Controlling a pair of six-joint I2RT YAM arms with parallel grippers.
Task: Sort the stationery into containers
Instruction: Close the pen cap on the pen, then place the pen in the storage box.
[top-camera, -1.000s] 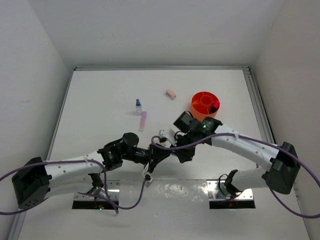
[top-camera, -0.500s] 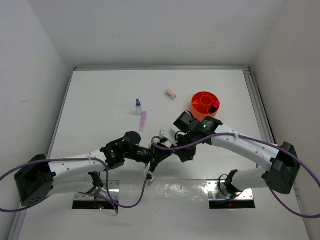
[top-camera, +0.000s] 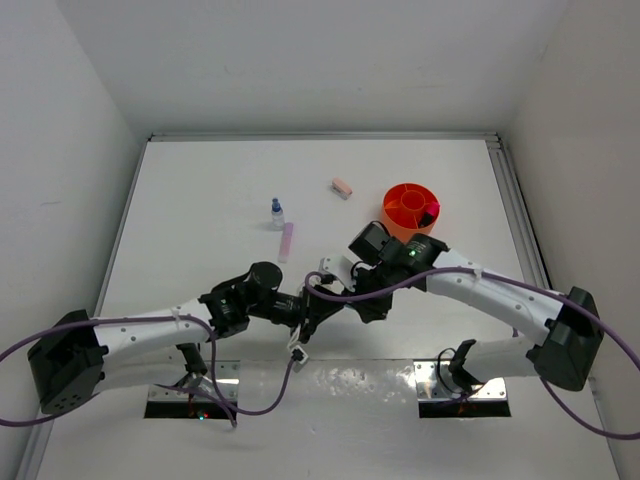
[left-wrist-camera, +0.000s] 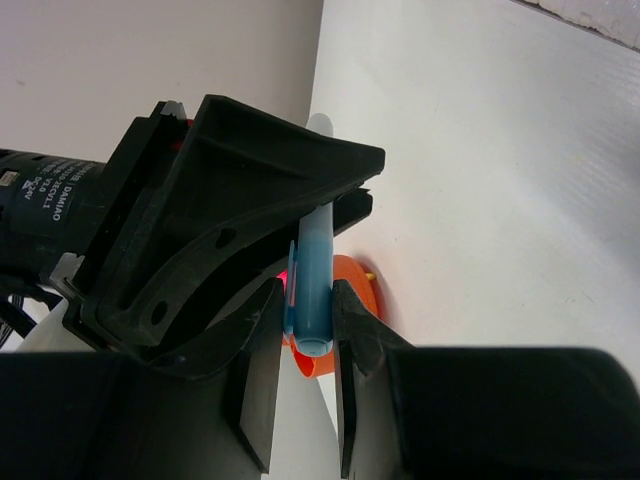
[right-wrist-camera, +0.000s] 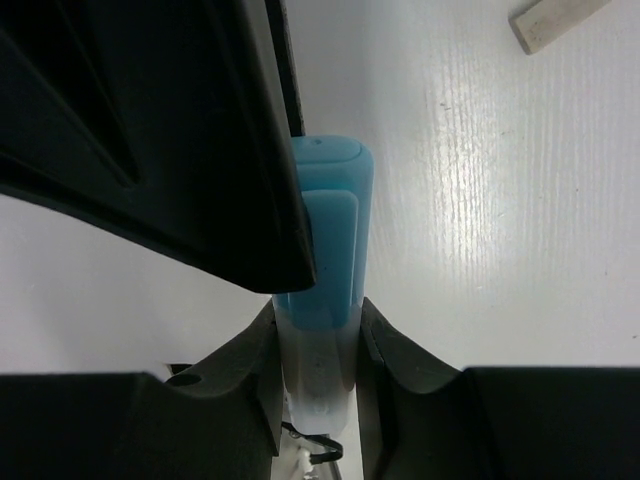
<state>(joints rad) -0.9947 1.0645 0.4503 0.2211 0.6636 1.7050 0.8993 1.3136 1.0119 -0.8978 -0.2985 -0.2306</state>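
The light blue tube (left-wrist-camera: 312, 270) is held between both grippers, in the air over the near middle of the table. My left gripper (left-wrist-camera: 305, 330) is shut on its blue end. My right gripper (right-wrist-camera: 318, 340) is shut on its pale whitish end (right-wrist-camera: 320, 370). In the top view the two grippers meet tip to tip, left (top-camera: 316, 306) and right (top-camera: 336, 290), and hide the tube. The round orange tub (top-camera: 411, 207) stands at the right rear of them. A blue-capped bottle (top-camera: 277, 212), a pale pink stick (top-camera: 287, 242) and a pink eraser (top-camera: 342, 188) lie on the table.
A beige eraser block (right-wrist-camera: 555, 22) lies on the table at the top right of the right wrist view. The orange tub's rim (left-wrist-camera: 355, 290) shows behind the left fingers. White walls close the table on three sides.
My left gripper has barely moved. The right arm has barely moved.
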